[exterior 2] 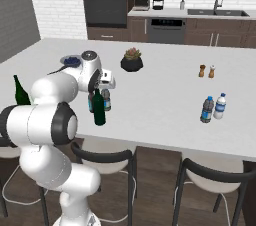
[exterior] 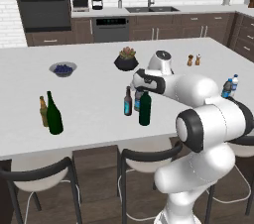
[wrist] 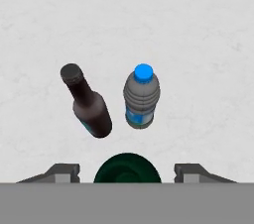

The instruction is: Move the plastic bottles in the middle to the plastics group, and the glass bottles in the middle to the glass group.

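Looking down the hand view, you see the fingers (wrist: 127, 174) spread wide and released, one tip at 7 o'clock and one at 5 o'clock, with the round top of the dark green wine bottle (wrist: 127, 169) between them, touching neither. Beyond it at 12 o'clock stands the small plastic water bottle (wrist: 141, 99), and at 10 o'clock the short dark brown bottle (wrist: 89, 105); the two stand just beside each other on the white desk (wrist: 198, 44). Farther off in the left base view, the glass group (exterior: 50, 114) waits at 9 o'clock; the plastics group (exterior 2: 213, 108) stands at 3 o'clock in the right base view.
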Tool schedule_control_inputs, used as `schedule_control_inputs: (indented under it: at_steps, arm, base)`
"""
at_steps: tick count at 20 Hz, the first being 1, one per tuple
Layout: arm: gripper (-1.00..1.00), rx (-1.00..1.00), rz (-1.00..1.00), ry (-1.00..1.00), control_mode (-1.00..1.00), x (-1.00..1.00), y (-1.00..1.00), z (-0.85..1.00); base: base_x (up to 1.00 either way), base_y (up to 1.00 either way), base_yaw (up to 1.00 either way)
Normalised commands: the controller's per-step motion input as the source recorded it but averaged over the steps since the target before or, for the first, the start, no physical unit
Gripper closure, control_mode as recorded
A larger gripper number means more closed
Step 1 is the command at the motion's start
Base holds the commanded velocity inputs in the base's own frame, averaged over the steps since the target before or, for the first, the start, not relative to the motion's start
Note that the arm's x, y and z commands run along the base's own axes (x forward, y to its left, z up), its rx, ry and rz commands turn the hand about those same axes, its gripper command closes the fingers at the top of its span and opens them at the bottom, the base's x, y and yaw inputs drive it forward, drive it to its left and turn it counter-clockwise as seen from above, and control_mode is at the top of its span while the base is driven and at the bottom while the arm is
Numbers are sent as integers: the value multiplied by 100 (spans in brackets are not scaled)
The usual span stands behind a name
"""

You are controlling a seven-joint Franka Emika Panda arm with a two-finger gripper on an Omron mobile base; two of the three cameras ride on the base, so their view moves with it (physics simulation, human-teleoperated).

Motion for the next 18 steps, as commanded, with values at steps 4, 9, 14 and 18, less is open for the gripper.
schedule_control_inputs:
  at_steps: [4, 9, 14, 18]
  arm:
    - [100, 0, 0, 0, -100, -10, 0, -6]
    - [100, 0, 0, 1, -100, -14, 0, -3]
    - [100, 3, 0, 9, -100, -32, 11, 42]
    - [100, 0, 0, 0, -100, -50, 48, 45]
  base:
    - [0, 0, 0]
    - [0, 0, 0]
    - [0, 0, 0]
    - [0, 0, 0]
